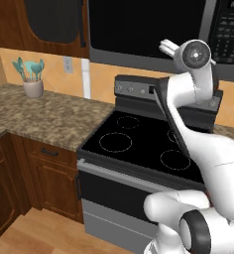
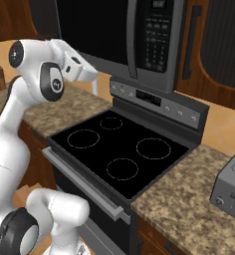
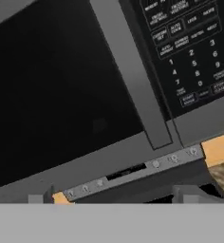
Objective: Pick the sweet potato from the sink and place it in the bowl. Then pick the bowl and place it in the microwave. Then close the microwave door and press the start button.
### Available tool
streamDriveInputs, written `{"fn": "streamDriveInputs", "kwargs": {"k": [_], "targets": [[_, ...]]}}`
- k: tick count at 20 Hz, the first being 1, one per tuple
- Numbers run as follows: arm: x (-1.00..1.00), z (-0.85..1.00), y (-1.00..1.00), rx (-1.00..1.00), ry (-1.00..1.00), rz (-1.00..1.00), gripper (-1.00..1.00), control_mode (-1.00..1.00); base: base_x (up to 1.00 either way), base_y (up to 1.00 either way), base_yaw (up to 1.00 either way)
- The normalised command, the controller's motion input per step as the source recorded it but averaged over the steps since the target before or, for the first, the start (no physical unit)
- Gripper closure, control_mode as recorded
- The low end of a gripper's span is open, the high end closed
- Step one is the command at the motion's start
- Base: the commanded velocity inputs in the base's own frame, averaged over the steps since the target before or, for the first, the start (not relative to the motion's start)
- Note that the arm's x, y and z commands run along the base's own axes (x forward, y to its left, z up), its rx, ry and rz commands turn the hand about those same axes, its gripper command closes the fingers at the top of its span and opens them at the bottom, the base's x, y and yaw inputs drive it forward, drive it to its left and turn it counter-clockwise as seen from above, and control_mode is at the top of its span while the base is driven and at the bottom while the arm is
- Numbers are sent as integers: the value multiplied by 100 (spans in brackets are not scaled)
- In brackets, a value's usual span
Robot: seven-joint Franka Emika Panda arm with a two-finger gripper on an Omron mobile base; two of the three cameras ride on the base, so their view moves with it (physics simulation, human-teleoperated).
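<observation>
The hand [image 2: 89, 73] sits in the upper left of the right base picture, at the end of the white arm, up in front of the microwave [image 2: 134, 35]. Its fingers stand wide apart and hold nothing. In the left base picture the hand [image 1: 166, 47] pokes out to the left of the round white wrist, in the upper right of the frame, close to the microwave's bottom edge.

In the hand picture, the microwave door [image 3: 52, 85] fills the upper left. It is shut, with a big dark window. A grey handle [image 3: 133, 80] runs down the middle, and the keypad [image 3: 190, 57] with white numbers is in the upper right.

Below the microwave is a black-topped stove [image 1: 139, 144] with four ring marks, in the middle of both base pictures. Its back panel [image 2: 159, 102] has small round knobs.

A speckled brown bench [image 1: 44, 111] runs on both sides of the stove. A pot of teal tools [image 1: 32, 79] stands on it in the upper left of the left base picture. A grey toaster [image 2: 231, 187] sits at the right edge of the right base picture.
</observation>
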Motion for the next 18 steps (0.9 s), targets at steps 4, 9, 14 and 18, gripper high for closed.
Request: {"fn": "streamDriveInputs", "kwargs": {"k": [4, 9, 14, 18], "targets": [[-92, 0, 0, -48, 5, 0, -100, -100, 0, 0, 0], [-94, 0, 0, -53, -2, 0, -100, -100, 0, 0, 0], [-66, -3, -9, -31, -19, 0, 100, -100, 0, 0, 0], [-18, 0, -57, -3, -4, 0, 100, -100, 0, 0, 0]]}}
